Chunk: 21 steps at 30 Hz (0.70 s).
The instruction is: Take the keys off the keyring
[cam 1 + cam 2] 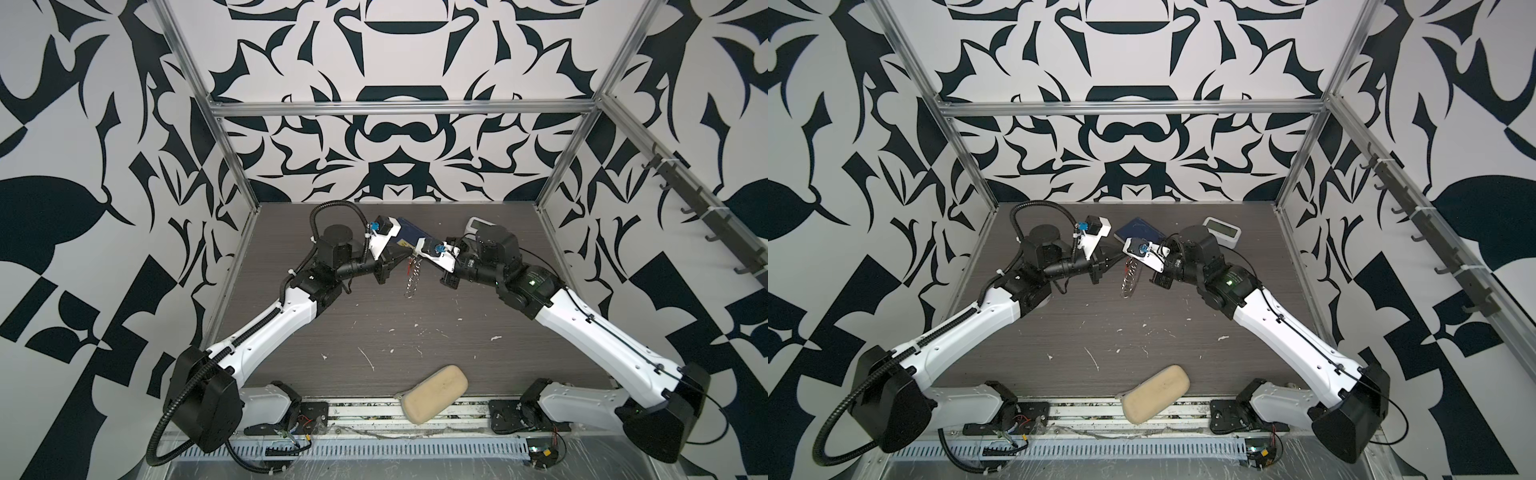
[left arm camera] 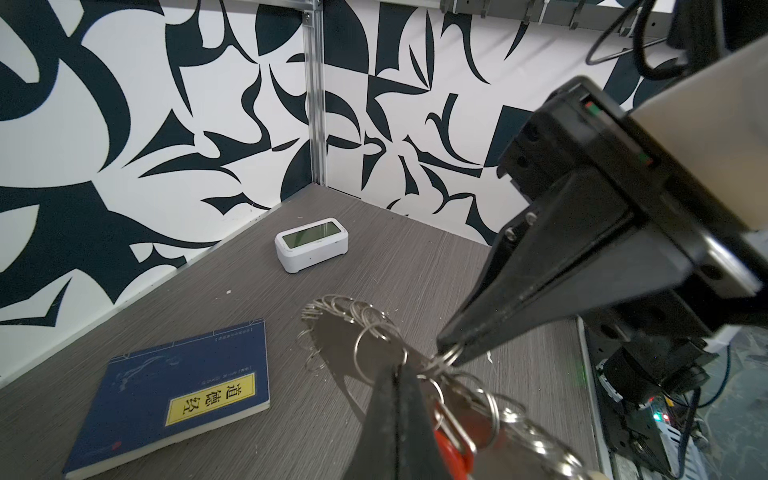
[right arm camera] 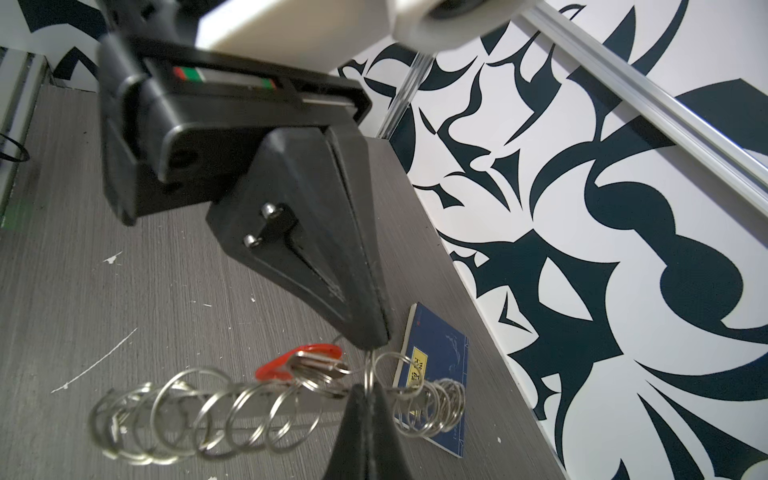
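Note:
The keyring hangs in the air over the back middle of the table, held between both grippers. It is a flat grey hoop fringed with several small silver rings. My left gripper is shut on the hoop's edge at a small ring. Facing it, my right gripper is shut on a small ring a finger's width away. The keys with their red tag hang on the hoop right beside both tips.
A blue book lies at the back under the grippers. A white digital clock stands at the back right. A beige oblong pad rests on the table's front edge. Patterned walls enclose three sides.

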Each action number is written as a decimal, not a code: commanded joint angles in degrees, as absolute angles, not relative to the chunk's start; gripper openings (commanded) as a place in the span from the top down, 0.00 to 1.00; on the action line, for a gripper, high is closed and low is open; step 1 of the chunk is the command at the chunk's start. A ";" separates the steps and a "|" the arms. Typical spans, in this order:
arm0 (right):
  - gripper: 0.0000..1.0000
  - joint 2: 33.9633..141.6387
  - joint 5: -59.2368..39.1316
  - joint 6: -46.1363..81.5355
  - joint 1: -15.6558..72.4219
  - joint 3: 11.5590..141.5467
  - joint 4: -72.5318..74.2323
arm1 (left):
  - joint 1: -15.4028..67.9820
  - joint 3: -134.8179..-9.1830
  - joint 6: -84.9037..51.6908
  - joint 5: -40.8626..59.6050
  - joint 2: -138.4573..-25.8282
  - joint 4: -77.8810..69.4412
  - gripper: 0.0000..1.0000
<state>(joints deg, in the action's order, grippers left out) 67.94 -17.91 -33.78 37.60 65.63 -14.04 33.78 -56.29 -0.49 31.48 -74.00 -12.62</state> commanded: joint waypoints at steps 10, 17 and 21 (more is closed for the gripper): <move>1.00 65.00 -20.34 -33.62 37.32 65.29 -6.61 | 33.46 -55.70 -5.52 36.26 -73.45 -16.67 0.76; 1.00 64.03 -23.29 -34.52 35.34 61.85 -1.06 | 33.40 -56.16 -7.38 39.87 -74.07 -18.06 0.68; 1.00 63.31 -26.00 -34.37 33.05 59.64 2.54 | 32.56 -55.49 -8.92 40.78 -73.48 -19.17 0.58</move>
